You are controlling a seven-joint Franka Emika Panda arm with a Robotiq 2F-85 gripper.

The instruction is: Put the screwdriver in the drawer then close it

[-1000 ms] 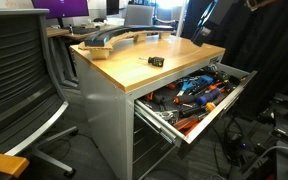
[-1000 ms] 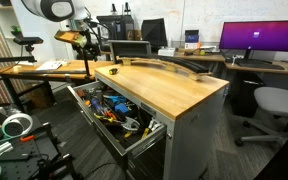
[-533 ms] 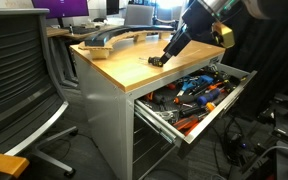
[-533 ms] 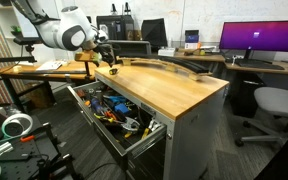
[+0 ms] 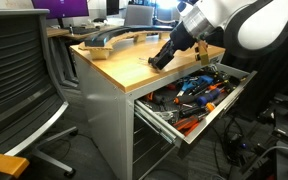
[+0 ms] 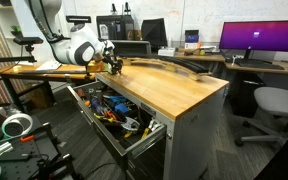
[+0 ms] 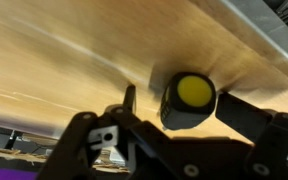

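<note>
The screwdriver (image 5: 155, 62) is a stubby black tool with a yellow end. It lies on the wood top of the grey cabinet (image 5: 134, 60), near the edge above the drawer. In the wrist view the screwdriver (image 7: 191, 92) sits on the wood between my gripper (image 7: 180, 112) fingers, with a gap on one side. My gripper (image 5: 164, 56) is open and down over it; it also shows in an exterior view (image 6: 114, 68). The top drawer (image 5: 226, 106) is pulled out and holds several tools; it shows in both exterior views (image 6: 146, 138).
A curved dark object (image 5: 109, 40) lies at the back of the cabinet top. An office chair (image 5: 19, 70) stands beside the cabinet. Desks with monitors (image 6: 259, 38) stand behind. Cables and gear lie on the floor (image 5: 269, 145) by the open drawer.
My arm has come into view and lowered over the cabinet top until the open gripper straddles the screwdriver. The screwdriver and the drawer have not moved.
</note>
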